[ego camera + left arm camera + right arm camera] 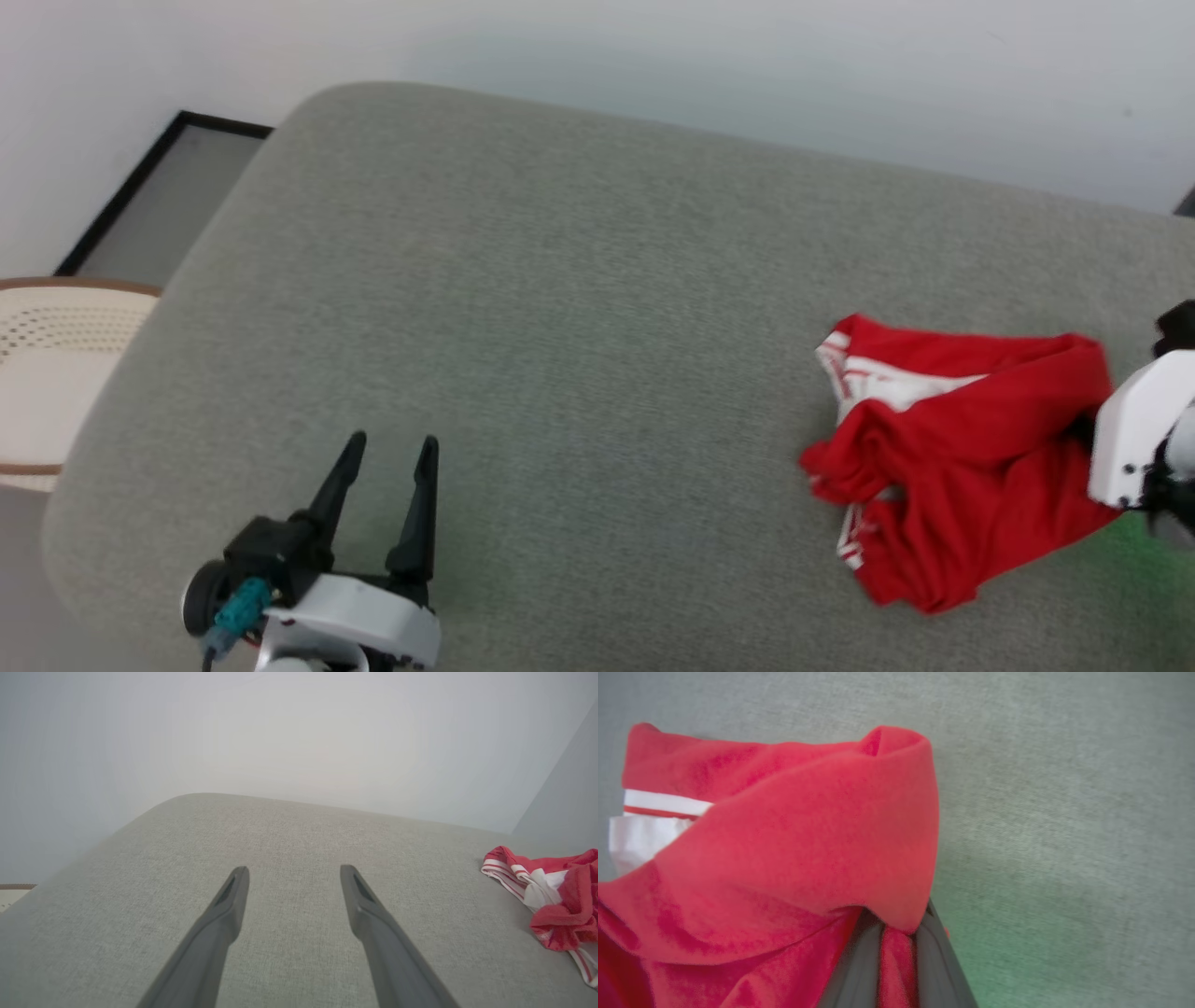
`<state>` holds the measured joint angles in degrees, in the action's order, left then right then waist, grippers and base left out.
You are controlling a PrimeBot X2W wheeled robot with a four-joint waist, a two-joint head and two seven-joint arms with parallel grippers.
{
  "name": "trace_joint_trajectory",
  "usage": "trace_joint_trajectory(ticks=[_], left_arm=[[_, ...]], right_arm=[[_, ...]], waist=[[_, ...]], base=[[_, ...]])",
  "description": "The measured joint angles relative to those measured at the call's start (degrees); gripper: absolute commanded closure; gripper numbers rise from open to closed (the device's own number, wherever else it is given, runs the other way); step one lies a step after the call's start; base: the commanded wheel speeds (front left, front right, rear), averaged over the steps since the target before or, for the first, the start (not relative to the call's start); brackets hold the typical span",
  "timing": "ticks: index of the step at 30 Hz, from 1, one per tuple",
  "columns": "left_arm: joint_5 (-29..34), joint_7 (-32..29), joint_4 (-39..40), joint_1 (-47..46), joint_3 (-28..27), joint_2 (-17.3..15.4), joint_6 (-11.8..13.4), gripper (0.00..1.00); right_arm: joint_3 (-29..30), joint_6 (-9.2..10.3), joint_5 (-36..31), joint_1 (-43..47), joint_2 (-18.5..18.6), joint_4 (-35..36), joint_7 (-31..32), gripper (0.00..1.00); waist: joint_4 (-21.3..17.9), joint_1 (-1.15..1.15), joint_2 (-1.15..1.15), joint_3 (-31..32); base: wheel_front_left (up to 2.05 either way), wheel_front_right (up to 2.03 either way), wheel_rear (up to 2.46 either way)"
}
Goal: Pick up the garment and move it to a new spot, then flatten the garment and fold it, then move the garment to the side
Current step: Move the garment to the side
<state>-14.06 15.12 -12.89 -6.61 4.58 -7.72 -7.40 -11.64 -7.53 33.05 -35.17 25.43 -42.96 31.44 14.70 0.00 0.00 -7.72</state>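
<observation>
step: lift garment (943, 439) | right gripper (896, 947): clamped on a red fold | advice: raise straight until the cloth bunched ahead clears the cushion (560, 327)

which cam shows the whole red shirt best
Head view: the garment shows nearly whole, crumpled on the grey cushion. Left wrist view catches its striped edge at frame right. Right wrist view is a close-up of a fold pinched in the right claw.
</observation>
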Motion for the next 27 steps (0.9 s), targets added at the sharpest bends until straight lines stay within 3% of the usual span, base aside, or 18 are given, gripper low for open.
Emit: trace_joint_trajectory(ticks=[17, 27], left_arm=[[0.34, 0.01, 1.56, -10.01, 4.28, -4.32, 0.0, 0.0], [0.02, 0.0, 1.91, -13.68, 5.47, -6.42, 0.0, 0.0]], right_arm=[[-0.94, 0.0, 1.43, -8.79, 9.77, -2.31, -3.37, 1.0], [-2.09, 0.0, 1.72, -12.93, 15.79, -0.29, -3.07, 1.0]], waist=[[-9.24, 0.0, 0.0, -8.36], [-15.52, 0.0, 0.0, -14.38]], base=[[0.0, 0.0, 0.0], [0.0, 0.0, 0.0]])
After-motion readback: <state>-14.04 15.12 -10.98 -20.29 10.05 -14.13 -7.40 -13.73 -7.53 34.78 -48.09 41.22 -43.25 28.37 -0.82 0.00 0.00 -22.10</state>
